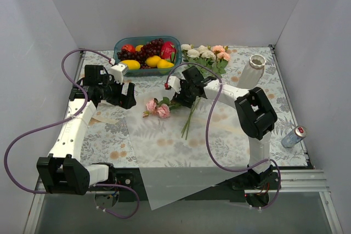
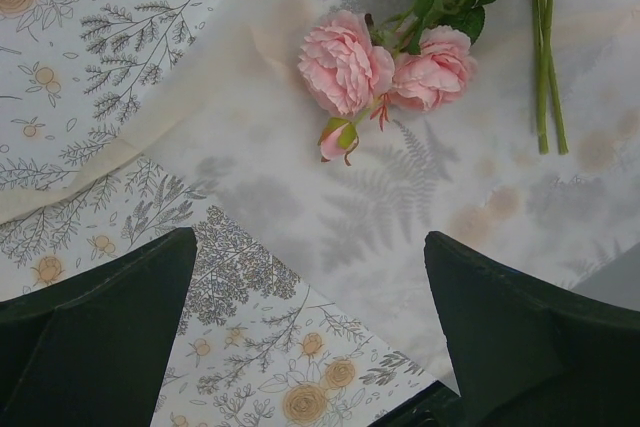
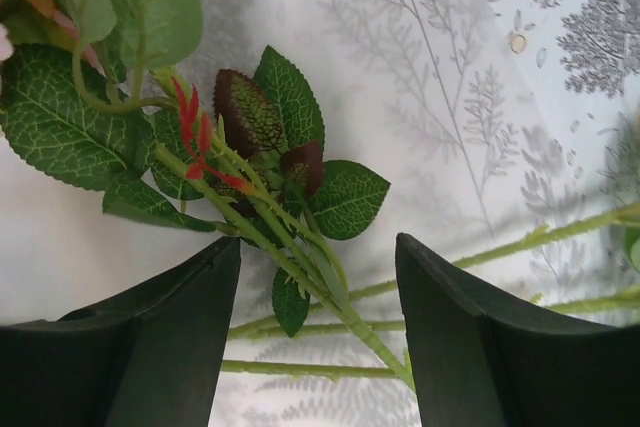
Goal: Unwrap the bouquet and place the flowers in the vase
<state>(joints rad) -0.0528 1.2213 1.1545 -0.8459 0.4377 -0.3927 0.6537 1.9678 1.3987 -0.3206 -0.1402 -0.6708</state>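
Note:
The bouquet lies unwrapped: two pink roses [image 1: 158, 108] [image 2: 385, 65] rest on the flat translucent wrapping paper [image 1: 164, 135], with their green stems [image 1: 189, 121] running toward me. Several cream and peach flowers [image 1: 207, 53] lie at the back beside the fruit bowl. The white ribbed vase [image 1: 252, 70] stands at the back right with nothing in it. My right gripper [image 1: 181, 96] [image 3: 318, 247] is down over the leafy stems, jaws apart, with several stems [image 3: 345, 312] passing between the fingers. My left gripper [image 1: 130, 96] [image 2: 308, 247] hangs wide open above the paper's edge, holding nothing.
A blue bowl of fruit [image 1: 147, 54] sits at the back centre. A silver can [image 1: 294, 136] stands at the right edge of the floral tablecloth [image 1: 104, 141]. A cream strip [image 1: 103, 118] lies left of the paper. Grey walls close in the sides and back.

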